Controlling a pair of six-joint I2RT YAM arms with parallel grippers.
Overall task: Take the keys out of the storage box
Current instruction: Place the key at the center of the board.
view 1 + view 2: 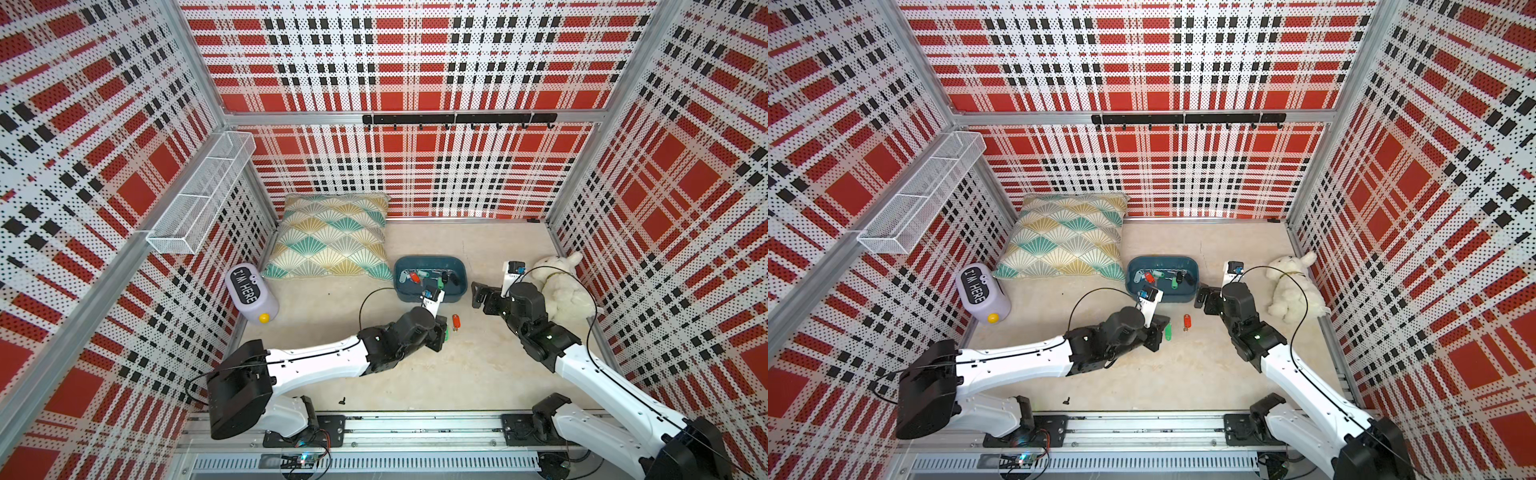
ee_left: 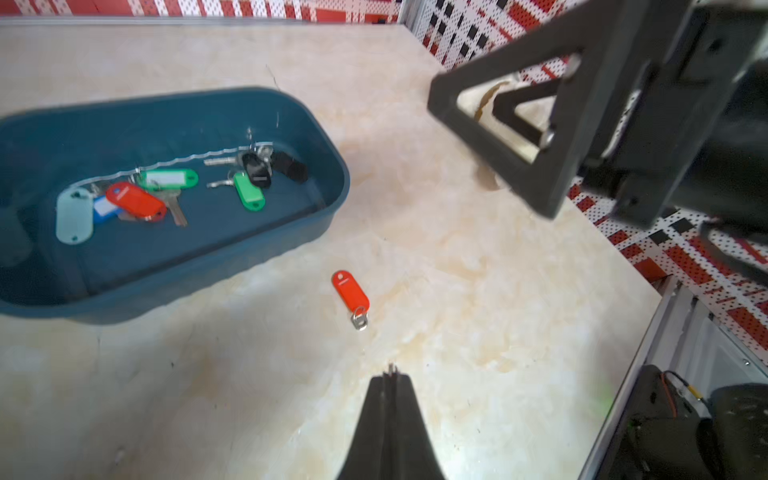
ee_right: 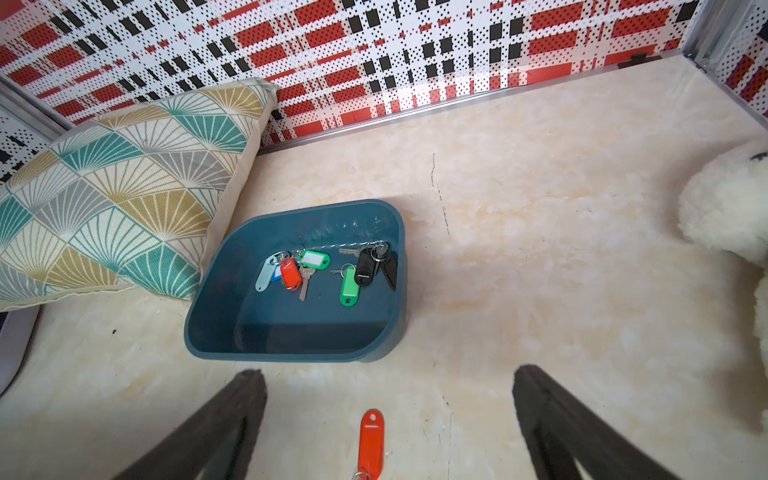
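Right wrist view | most keys (image 3: pixel 324 270) lie in box (image 3: pixel 216 299); red-tagged key (image 3: pixel 371 440) out on table (image 3: pixel 540 249) | right gripper (image 3: pixel 387 372) spread wide | left gripper (image 2: pixel 390 376) pinching green-tagged key (image 1: pixel 1168 331) | risk: thin pinch slips, key drops.

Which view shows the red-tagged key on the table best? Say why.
Left wrist: the red-tagged key shows whole, tag and ring. Right wrist crops it at the ring; both top views show it tiny.

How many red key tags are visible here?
2. One red tag lies inside the storage box, beside the pale tag. A second red tag lies on the table, outside the box. Others could be hidden underneath.
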